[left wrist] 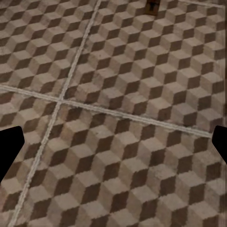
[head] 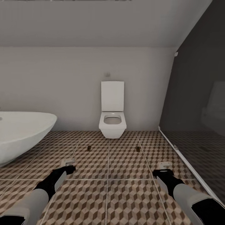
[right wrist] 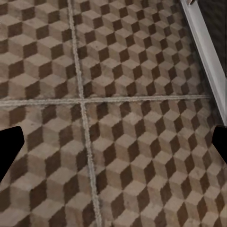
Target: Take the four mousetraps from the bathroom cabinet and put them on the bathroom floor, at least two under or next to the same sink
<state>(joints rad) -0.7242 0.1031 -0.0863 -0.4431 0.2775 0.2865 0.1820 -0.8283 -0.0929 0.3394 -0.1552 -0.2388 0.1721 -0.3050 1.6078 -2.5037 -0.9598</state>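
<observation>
Nearest to the camera, both arms reach forward over the bathroom floor [head: 125,193]. The left hand [head: 68,163] and the right hand [head: 165,165] both hang well above the tiles. In each wrist view, the dark fingertips [left wrist: 9,151] stand at the two far edges of the picture with only tile between them, so both hands are wide open and hold nothing.

Further ahead, two mousetraps already lie flat on the same tiled floor. The left mousetrap [head: 89,147] is ahead of the left hand and a little to its inner side; the left wrist view also shows it [left wrist: 151,6] at the far end of the tiles. The right mousetrap [head: 138,149] is ahead of the right hand and toward the middle. Each trap looks to have its long axis pointing away from the robot, but they are too small to be sure. Each hand is the nearer one for the trap on its own side.

Behind the traps, a white toilet [head: 112,120] stands at the wall, a white bathtub [head: 22,131] is on the left, and a dark glass panel [head: 200,103] is on the right. I judge that two traps are still to be brought.
</observation>
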